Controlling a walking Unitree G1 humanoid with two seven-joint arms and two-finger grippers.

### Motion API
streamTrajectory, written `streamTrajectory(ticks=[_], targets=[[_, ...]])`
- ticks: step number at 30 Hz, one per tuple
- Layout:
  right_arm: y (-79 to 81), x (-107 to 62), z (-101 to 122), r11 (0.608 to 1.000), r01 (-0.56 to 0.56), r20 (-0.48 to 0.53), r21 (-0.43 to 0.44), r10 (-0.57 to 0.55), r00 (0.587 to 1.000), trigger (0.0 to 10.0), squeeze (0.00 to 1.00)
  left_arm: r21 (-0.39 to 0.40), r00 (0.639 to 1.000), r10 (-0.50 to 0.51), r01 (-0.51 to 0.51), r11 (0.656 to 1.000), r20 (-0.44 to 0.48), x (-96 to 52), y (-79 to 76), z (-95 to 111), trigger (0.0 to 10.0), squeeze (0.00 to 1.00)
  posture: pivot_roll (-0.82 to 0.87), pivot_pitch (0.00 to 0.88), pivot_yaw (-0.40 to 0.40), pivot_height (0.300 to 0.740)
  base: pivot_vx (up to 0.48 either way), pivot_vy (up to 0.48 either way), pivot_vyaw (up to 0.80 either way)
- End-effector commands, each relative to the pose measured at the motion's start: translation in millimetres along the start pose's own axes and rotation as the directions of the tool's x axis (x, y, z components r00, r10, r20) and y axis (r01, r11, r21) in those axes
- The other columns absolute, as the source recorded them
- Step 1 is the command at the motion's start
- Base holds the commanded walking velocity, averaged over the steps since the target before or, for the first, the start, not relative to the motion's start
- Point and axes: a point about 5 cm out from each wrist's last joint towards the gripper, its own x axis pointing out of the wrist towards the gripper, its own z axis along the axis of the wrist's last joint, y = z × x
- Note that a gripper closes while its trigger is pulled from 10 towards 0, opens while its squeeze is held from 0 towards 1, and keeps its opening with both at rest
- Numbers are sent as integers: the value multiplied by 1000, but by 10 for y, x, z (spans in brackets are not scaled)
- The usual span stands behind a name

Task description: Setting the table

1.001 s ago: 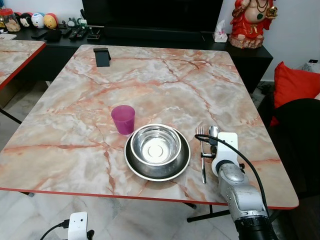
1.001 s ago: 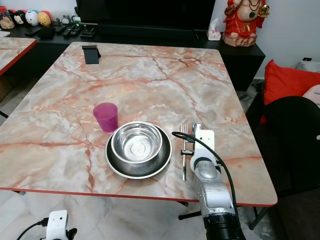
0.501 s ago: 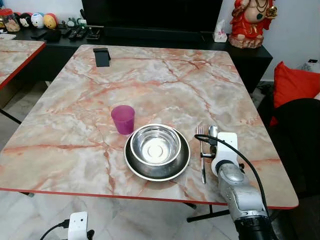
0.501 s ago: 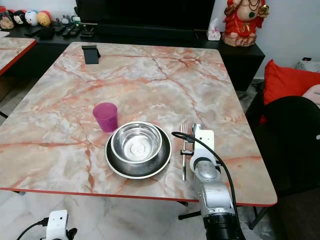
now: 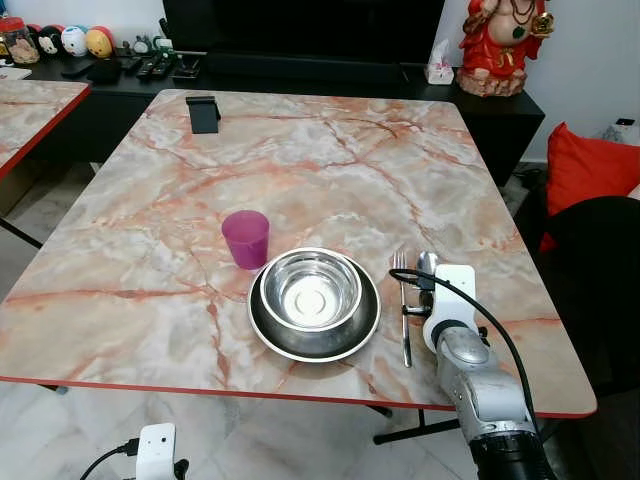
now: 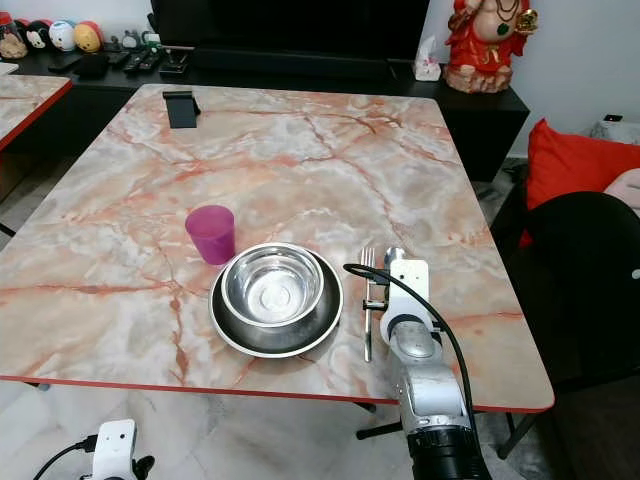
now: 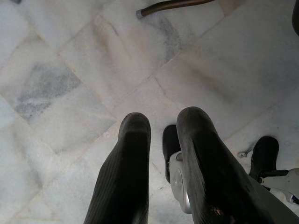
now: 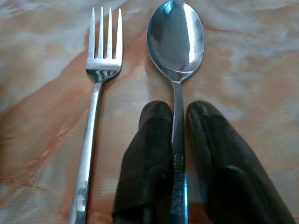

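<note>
Marble worktop (image 5: pixel 330 160): cup (image 5: pixel 246 238) left of centre, bowl (image 5: pixel 311 291) mid-frame, fork (image 5: pixel 403 300) lower right. Nothing has shifted; the right pincer (image 8: pixel 176 154) stays slightly open around the spoon's handle. Left pincer (image 7: pixel 161 154) hangs slightly parted.
</note>
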Motion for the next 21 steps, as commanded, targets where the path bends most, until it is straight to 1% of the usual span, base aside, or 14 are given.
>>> streamTrajectory(ticks=[1, 2, 3, 11, 14, 21], targets=[[57, 7, -21, 1000, -31, -15, -6, 31, 999, 10000, 694, 17, 1000, 2, -1, 1000, -19, -4, -3, -35, 10000, 0, -4, 30, -53, 740, 0, 0, 0], [57, 7, -20, 1000, -31, -15, -7, 31, 999, 10000, 694, 16, 1000, 2, -2, 1000, -19, -4, -2, -35, 10000, 0, -4, 30, -53, 740, 0, 0, 0], [57, 8, -18, 1000, -30, -15, -9, 30, 999, 10000, 0, 16, 1000, 1, -1, 1000, -19, -4, -1, -35, 10000, 0, -4, 30, -53, 740, 0, 0, 0], [48, 11, -5, 1000, -20, -7, -8, 20, 1000, 10000, 0, 16, 1000, 0, 1, 1000, -20, -5, -4, -38, 10000, 0, -4, 31, -53, 740, 0, 0, 0], [21, 14, 70, 1000, 0, 45, 16, 0, 999, 10000, 0, 16, 1000, -1, 1, 1000, -19, -4, -10, -35, 10000, 0, -2, 31, -52, 740, 0, 0, 0], [15, 13, 136, 999, -1, 85, 35, -2, 996, 10000, 0, 17, 1000, -3, 3, 1000, -19, -3, -12, -31, 10000, 0, -3, 31, -50, 740, 0, 0, 0]])
